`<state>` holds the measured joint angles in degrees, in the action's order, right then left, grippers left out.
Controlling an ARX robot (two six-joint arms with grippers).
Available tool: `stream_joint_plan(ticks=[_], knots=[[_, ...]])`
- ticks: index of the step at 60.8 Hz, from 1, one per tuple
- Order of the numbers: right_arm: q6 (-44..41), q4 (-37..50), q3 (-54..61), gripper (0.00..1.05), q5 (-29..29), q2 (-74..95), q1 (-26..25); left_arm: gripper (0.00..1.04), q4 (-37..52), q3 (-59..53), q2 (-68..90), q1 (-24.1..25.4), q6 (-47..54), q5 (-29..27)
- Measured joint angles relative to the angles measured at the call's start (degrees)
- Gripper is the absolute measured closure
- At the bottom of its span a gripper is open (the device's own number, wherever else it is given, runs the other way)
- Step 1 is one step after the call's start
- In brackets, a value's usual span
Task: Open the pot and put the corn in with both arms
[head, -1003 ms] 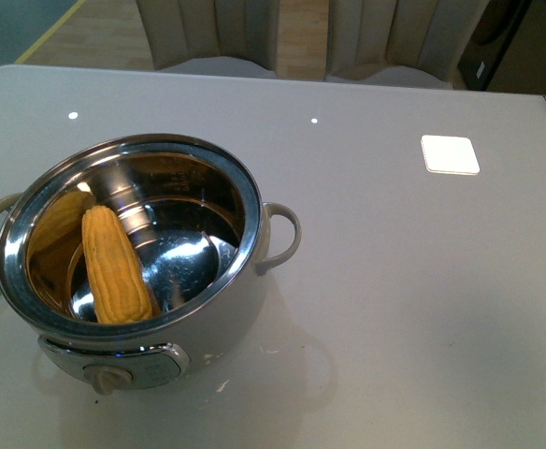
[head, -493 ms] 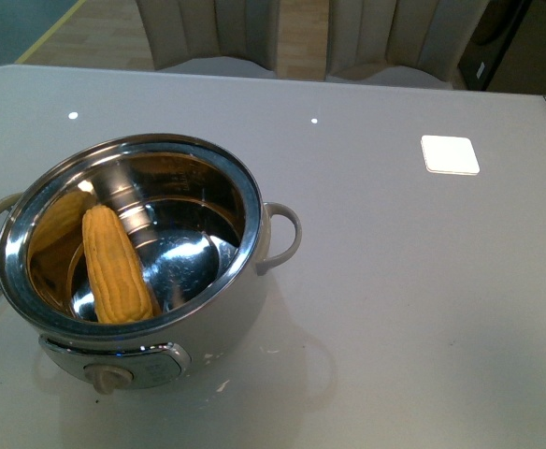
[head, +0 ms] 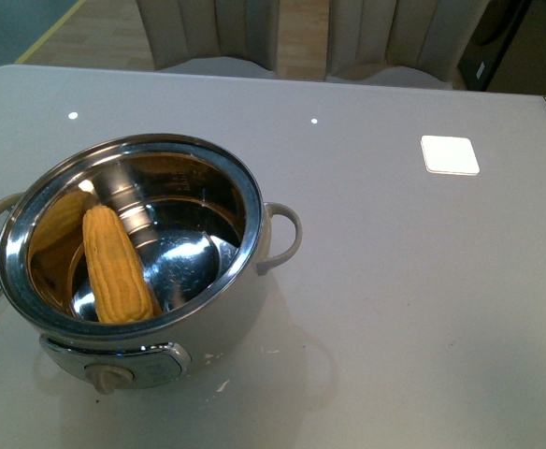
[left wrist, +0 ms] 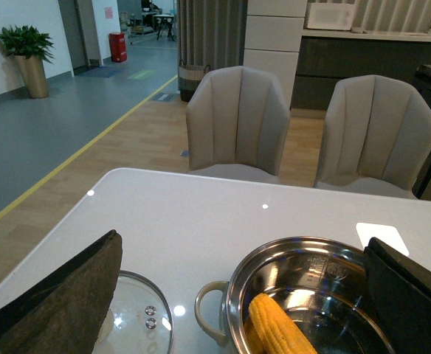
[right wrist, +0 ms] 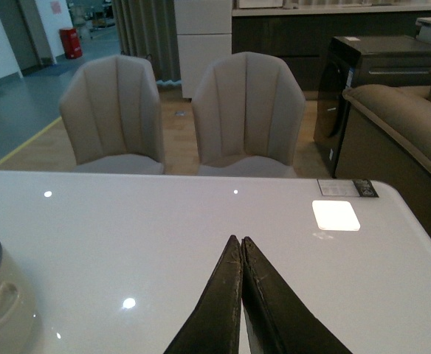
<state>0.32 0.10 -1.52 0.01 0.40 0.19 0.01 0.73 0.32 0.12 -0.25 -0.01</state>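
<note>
While the pot [head: 133, 257] stands uncovered on the pale desk [head: 423, 281], toward its left side as the front view shows it, the corn [head: 116, 265] lies inside it, leaning with its tapered tip up against the shiny steel wall and its thick end down on the bottom. The glass lid [left wrist: 136, 324] rests flat on the desk just beside the pot's left loop handle [left wrist: 209, 321], its edge barely showing at the left border of the front view. The left pincer [left wrist: 238, 310] is released, its two dark fingers [left wrist: 60, 302] spread wide apart, one over the lid and the other over the far side of the pot, gripping nothing. The right pincer [right wrist: 242, 295] is clenched, its fingers pressed together with nothing between them, poised above bare desk well apart from the pot's right handle [right wrist: 1, 310]
</note>
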Motion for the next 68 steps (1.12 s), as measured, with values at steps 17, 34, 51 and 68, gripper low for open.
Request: stream_joint_plan(ticks=[17,34,51,68], knots=[[-0.07,0.00,0.00,0.70,-0.02,-0.04,0.00,0.07,0.00,0.00,0.00,0.00,0.00,0.00],[-0.07,-0.02,0.00,0.10,0.00,-0.04,0.00,0.07,0.00,0.00,0.00,0.00,0.00,0.00],[-0.07,0.00,0.00,0.09,-0.02,-0.04,0.00,0.07,0.00,0.00,0.00,0.00,0.00,0.00],[-0.07,-0.02,0.00,0.09,-0.02,-0.04,0.00,0.07,0.00,0.00,0.00,0.00,0.00,0.00]])
